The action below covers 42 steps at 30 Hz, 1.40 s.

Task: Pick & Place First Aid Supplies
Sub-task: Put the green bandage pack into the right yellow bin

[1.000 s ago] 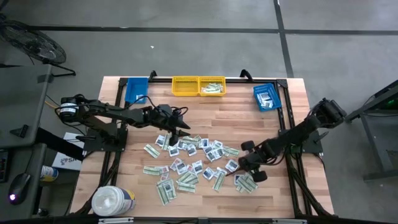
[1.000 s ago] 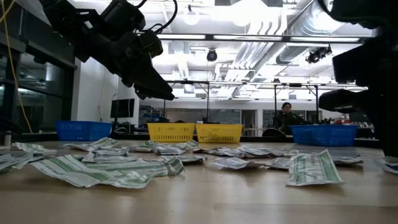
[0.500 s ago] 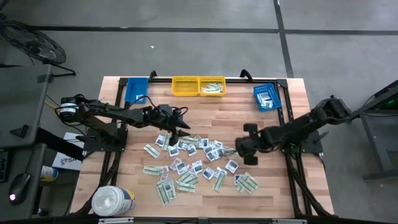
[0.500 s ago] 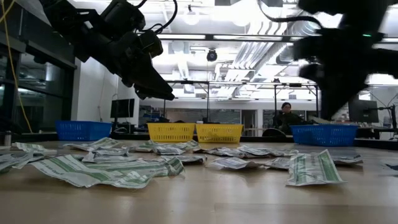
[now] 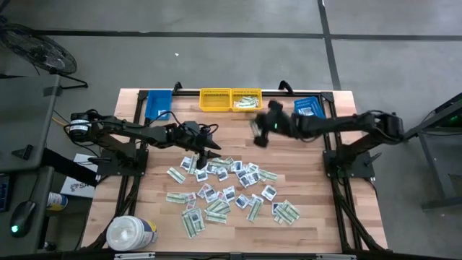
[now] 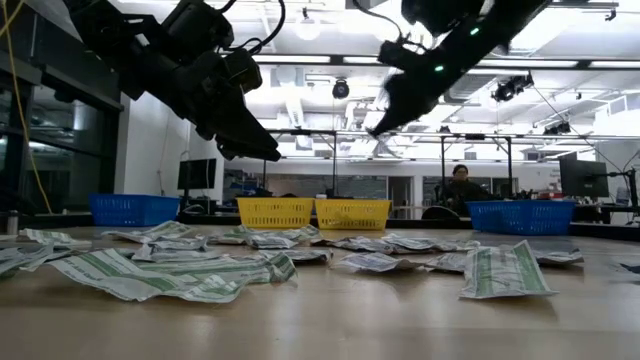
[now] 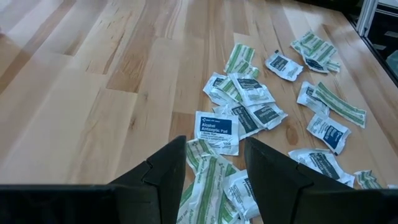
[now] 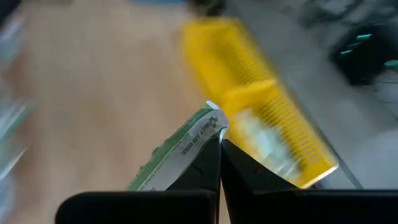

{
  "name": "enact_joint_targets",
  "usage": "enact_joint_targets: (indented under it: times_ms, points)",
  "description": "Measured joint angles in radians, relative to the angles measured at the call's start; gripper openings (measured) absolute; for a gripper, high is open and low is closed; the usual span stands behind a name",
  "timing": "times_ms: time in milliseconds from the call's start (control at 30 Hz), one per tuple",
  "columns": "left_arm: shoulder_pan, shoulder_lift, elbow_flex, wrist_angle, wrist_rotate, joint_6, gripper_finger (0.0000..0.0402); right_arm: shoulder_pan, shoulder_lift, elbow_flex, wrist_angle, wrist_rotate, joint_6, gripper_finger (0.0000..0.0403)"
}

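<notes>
The right pincer [image 8: 219, 144], pinching a green-white strip packet [image 8: 180, 149], nears the yellow bin [image 5: 246, 100]; it should centre over that bin before releasing. The left pincer [image 7: 214, 163] hovers spread over the packet scatter [image 5: 231, 189] on the counter [image 5: 303, 152].

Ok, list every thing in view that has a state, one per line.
Left end effector: open, hovering over the packet pile.
Right end effector: shut on a green-white strip packet, near the yellow bins.
Blue bin: holds packets.
White tub: lid on.

Table [image 5: 238, 137]: pale wood planks w/ satin finish. Packets [image 7: 217, 127]: crinkled matt paper. Bins [image 5: 229, 100] at table's far edge: yellow slotted plastic.
</notes>
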<state>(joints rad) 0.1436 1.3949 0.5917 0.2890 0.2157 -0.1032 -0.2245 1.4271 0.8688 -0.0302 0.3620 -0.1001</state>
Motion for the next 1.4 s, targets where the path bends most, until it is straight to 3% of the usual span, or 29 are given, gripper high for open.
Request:
enact_joint_targets:
  times_ms: [233, 400, 567, 767, 1100, 1400]
  points:
    - [0.0, 0.0, 0.0, 0.0, 0.002, 0.0, 0.0162, -0.177, 0.112, -0.002, 0.318, -0.005, 0.132, 0.0]
    - [0.0, 0.0, 0.0, 0.0, 0.002, 0.0, 0.0162, -0.242, 0.222, 0.025, 0.402, 0.032, 0.225, 0.0]
    - [0.0, 0.0, 0.0, 0.0, 0.002, 0.0, 0.0162, -0.302, 0.308, 0.081, 0.384, 0.073, 0.414, 0.0]
    - [0.0, 0.0, 0.0, 0.0, 0.006, 0.0, 0.0162, -0.352, 0.39, 0.147, 0.34, -0.002, 0.54, 0.0]
    - [0.0, 0.0, 0.0, -0.001, 0.006, 0.0, 0.0162, -0.363, 0.466, 0.271, 0.123, -0.03, 0.522, 0.0]
    - [0.0, 0.0, 0.0, -0.001, 0.011, 0.0, 0.0162, -0.376, 0.467, 0.291, 0.049, -0.045, 0.536, 0.0011]
